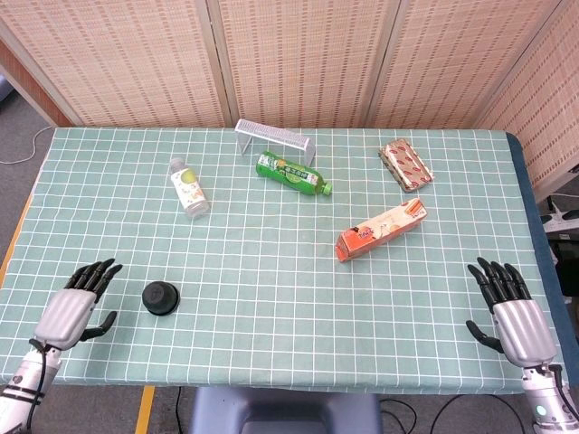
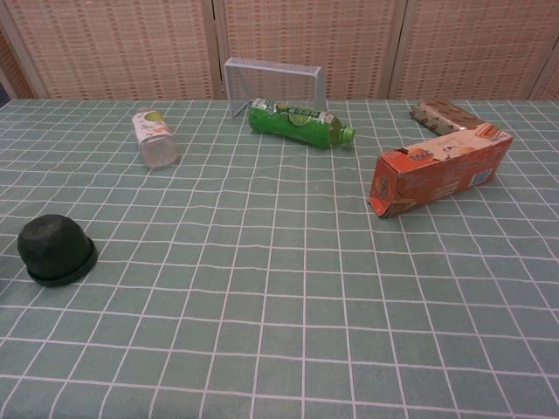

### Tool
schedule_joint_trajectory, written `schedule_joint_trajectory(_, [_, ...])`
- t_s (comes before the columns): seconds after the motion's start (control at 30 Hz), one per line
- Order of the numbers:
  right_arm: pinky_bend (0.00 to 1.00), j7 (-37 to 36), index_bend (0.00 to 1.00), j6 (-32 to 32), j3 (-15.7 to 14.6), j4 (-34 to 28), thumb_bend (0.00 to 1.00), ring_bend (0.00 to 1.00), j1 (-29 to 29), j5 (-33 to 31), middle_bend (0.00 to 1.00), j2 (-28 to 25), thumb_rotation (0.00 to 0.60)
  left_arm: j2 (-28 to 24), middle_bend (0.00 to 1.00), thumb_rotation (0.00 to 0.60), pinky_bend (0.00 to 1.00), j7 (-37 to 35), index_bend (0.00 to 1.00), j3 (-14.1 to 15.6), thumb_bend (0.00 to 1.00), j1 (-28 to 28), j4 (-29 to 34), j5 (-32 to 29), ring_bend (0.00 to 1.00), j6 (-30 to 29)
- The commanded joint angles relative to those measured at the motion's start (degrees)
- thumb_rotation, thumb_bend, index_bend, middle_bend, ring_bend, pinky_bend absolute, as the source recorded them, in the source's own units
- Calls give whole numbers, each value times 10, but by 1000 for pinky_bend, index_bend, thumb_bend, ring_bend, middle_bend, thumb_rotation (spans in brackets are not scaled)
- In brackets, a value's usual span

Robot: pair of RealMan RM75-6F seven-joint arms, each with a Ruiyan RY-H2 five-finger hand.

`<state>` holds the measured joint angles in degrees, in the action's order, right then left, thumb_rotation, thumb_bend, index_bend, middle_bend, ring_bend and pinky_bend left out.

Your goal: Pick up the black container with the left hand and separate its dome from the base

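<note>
I am in the approach step: nothing is grasped yet. The black container (image 1: pixel 160 297) sits dome-up on the green checked tablecloth (image 1: pixel 271 271), dome and base joined, well apart from the clear bottle (image 1: pixel 188 187) lying beyond it. My left hand (image 1: pixel 76 302) hovers near the container on its left side, fingers spread and holding nothing; it does not touch it. My right hand (image 1: pixel 511 303) is far to the container's right, at the table edge, fingers also spread and empty. The chest view shows the container (image 2: pixel 55 249) but neither hand.

Next move, as I judge it: bring the left hand rightward over the container and close the fingers around the base rim, leaving the dome free for the right hand.
</note>
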<state>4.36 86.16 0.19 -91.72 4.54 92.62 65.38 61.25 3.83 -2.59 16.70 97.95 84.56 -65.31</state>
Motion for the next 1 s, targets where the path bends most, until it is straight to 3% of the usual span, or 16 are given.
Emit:
schedule_joint_trajectory(0.03, [0,-7,0,-2,-3,-1,173,0,1,5,0,-1,600,-41,0,600,103,-20,0,-32,414,87,45,-89,0,138])
schedule_joint_trajectory(0.17, [0,-3,0,-3,-5,1,173,0,1,9,0,-2,600,-57,0,600,102,29,0,-42,413,156,57,-195,0,243])
schedule_joint_trajectory(0.27, [0,0,0,-5,-5,0,173,0,2,8,0,-3,600,-58,0,600,105,92,0,-32,422,203,58,-264,0,282])
schedule_joint_trajectory(0.57, [0,-29,0,2,-4,6,172,0,4,19,0,-6,600,-18,0,600,143,259,0,31,412,324,64,-476,0,268])
schedule_joint_trajectory(0.67, [0,-40,0,8,-2,10,173,0,3,19,0,-9,600,-16,0,600,148,276,0,50,412,360,72,-544,0,276])
schedule_joint_trajectory(1.0, [0,-50,0,4,-4,14,172,0,4,18,0,-13,600,-12,0,600,150,304,0,117,391,451,71,-679,0,301])
